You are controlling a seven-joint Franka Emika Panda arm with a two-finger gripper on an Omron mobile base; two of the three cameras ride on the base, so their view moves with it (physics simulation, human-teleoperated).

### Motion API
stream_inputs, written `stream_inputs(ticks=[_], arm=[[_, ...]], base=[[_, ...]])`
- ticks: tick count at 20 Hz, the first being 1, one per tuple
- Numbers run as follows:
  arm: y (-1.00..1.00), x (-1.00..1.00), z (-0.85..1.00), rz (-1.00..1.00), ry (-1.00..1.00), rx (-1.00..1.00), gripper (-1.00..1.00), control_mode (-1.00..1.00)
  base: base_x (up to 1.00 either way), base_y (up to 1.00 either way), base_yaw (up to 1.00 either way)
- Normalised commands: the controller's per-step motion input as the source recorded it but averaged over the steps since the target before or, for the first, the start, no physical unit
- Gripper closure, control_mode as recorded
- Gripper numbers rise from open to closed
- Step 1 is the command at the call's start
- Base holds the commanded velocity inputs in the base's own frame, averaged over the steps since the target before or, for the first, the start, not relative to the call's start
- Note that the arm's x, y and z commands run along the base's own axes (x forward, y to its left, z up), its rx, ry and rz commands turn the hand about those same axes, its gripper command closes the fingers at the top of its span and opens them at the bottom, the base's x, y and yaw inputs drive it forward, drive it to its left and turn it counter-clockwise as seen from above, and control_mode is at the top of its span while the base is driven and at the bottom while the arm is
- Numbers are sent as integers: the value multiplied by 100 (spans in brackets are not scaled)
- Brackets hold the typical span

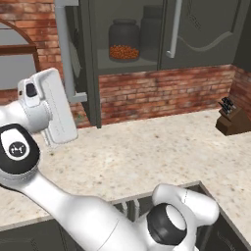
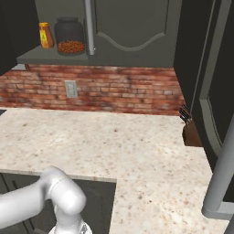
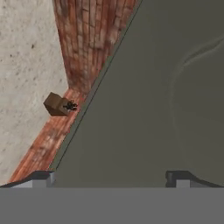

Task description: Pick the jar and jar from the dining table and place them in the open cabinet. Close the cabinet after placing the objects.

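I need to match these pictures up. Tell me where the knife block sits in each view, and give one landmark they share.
Left base view: knife block at the right edge, on the counter against the brick wall.
Right base view: knife block right of centre, beside the dark cabinet door.
Hand view: knife block left of centre, at the wall's foot.
Shared landmark: the brick wall.

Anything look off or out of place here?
Nothing spilled or askew. The jar with orange contents stands upright on the cabinet shelf, a grey jar behind it. Only the cabinet door hangs open.
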Motion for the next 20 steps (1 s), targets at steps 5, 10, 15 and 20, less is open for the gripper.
stream_inputs(ticks=[5,10,15,20], arm=[[-100,0,0,3,0,0,-100,-100],[-100,1,0,5,2,0,-100,-100],[-100,29,0,22,7,1,-100,-100],[-100,56,0,33,7,7,-100,-100]], base=[[0,0,0],[0,0,0],[0,0,0],[0,0,0]])
